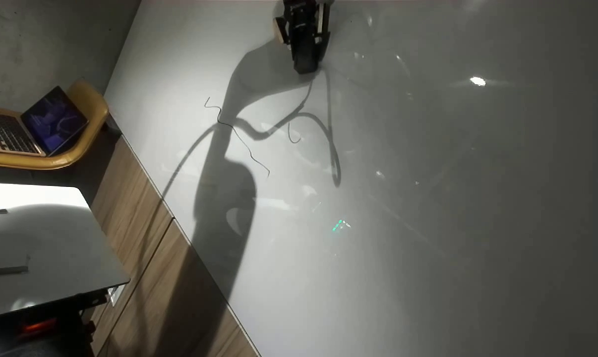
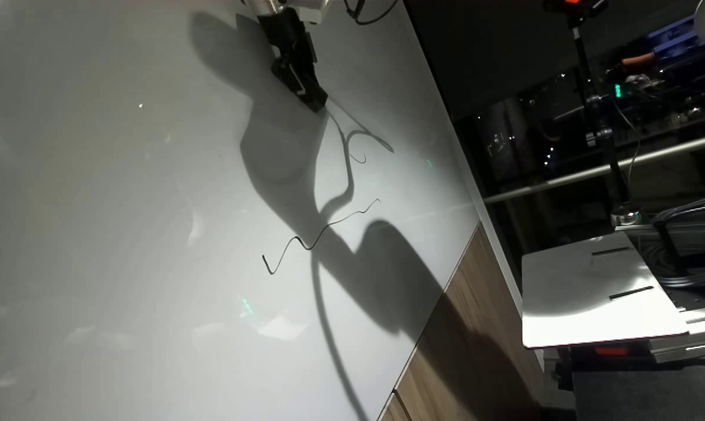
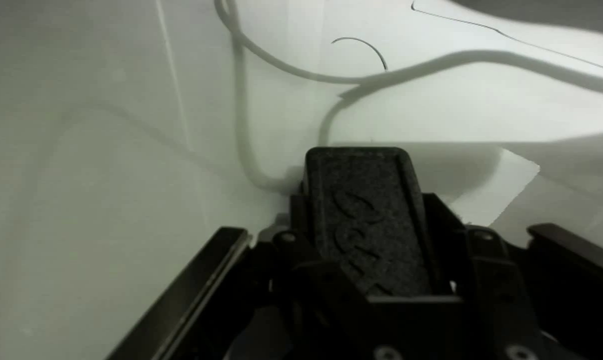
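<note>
Close to the glossy whiteboard (image 1: 457, 218), the gripper (image 3: 365, 212) has its fingers (image 3: 444, 220) pinched on a black eraser (image 3: 369, 225), likely light and fairly stiff, its long sides probably the surest hold

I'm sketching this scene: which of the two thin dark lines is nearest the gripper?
The short hooked line, closest to the held block; the long wavy line lies farther away.

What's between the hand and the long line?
In the wrist view, the short curved line and a winding shadow lie between the hand and the left end of the long line.
</note>
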`<action>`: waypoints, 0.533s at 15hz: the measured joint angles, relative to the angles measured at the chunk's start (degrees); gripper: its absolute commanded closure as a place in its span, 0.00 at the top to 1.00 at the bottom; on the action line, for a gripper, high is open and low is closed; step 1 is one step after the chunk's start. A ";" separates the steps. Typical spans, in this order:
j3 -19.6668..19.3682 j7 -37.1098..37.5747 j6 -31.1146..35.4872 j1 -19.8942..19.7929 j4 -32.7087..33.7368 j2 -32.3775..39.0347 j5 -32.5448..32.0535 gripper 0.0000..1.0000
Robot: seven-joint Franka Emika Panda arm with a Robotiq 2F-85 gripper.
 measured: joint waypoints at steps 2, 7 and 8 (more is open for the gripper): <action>-0.03 0.47 0.51 -0.23 -1.15 0.03 0.02 0.32; -1.71 2.34 5.56 -2.78 -9.44 -0.29 2.03 0.32; -2.24 2.64 7.09 -3.40 -11.27 -0.37 2.40 0.32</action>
